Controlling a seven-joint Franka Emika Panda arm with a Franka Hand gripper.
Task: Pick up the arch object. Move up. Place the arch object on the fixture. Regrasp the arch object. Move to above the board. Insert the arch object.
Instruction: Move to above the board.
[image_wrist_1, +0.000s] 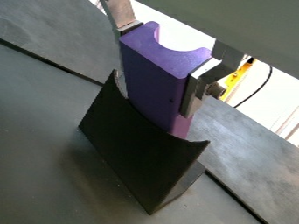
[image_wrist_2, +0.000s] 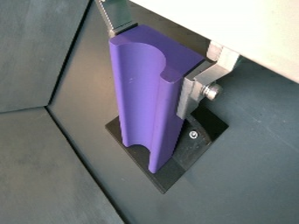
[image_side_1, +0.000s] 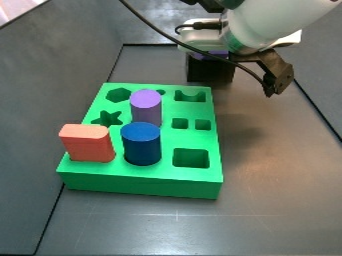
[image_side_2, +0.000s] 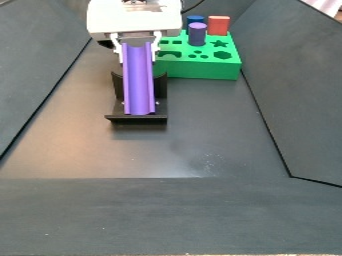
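Note:
The arch object (image_wrist_1: 158, 74) is a long purple bar with a groove along one side. It rests in the dark fixture (image_wrist_1: 135, 162), its lower end down by the base plate (image_wrist_2: 193, 136). My gripper (image_wrist_1: 158, 70) is at the bar's upper end, with a silver finger (image_wrist_1: 198, 86) on each side, closing on it. A side view shows the bar (image_side_2: 138, 75) leaning along the fixture (image_side_2: 136, 118) under the gripper (image_side_2: 134, 38). The green board (image_side_1: 147, 172) lies apart from the fixture (image_side_1: 203, 70); here the gripper (image_side_1: 221, 50) hides most of the bar.
The board (image_side_2: 214, 68) holds a short purple cylinder (image_side_1: 146, 106), a blue cylinder (image_side_1: 140, 142) and a red block (image_side_1: 84, 143). Several of its holes stand open. Dark sloped walls edge the floor on both sides. Cables hang behind the arm.

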